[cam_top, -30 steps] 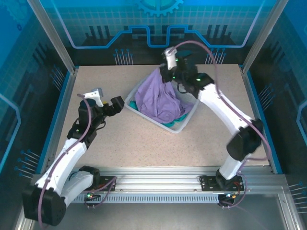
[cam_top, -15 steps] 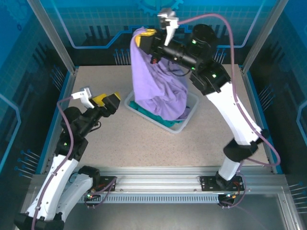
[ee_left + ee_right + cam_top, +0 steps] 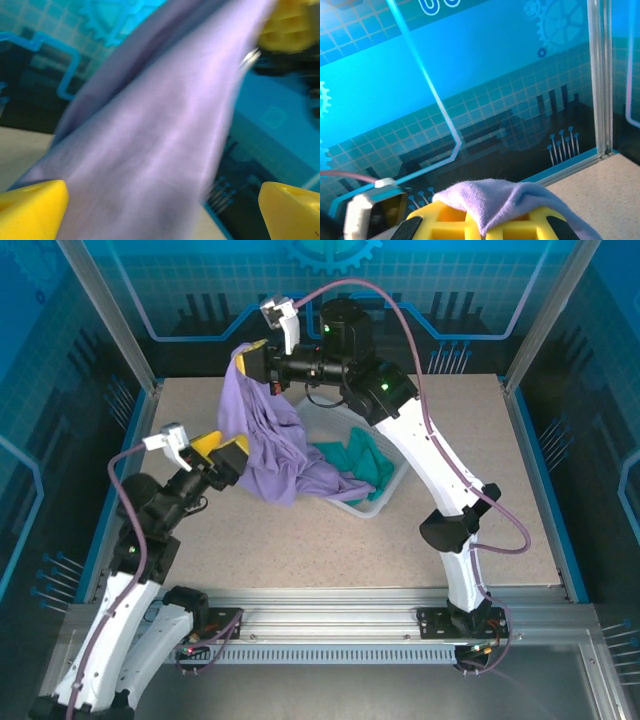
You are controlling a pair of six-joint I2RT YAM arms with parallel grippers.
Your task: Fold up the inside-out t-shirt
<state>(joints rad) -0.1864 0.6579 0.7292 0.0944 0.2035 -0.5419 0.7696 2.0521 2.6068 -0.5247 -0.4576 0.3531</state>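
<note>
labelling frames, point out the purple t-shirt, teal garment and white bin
lavender-purple soft t-shirt (image 3: 268, 445), top view, hanging middle
teal-green fabric garment (image 3: 362, 462), top view, centre
white plastic bin (image 3: 372, 508), top view, near rim

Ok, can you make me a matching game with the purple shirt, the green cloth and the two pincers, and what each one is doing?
Things:
1. purple t-shirt
2. teal cloth
3. left pincer
4. right pincer

What it is doing:
A. lying in the basket
B. wide open, holding nothing
C. shut on fabric, raised high
D. hanging down from a pincer

Pairs: 1-D, 2-A, 3-B, 4-C
</note>
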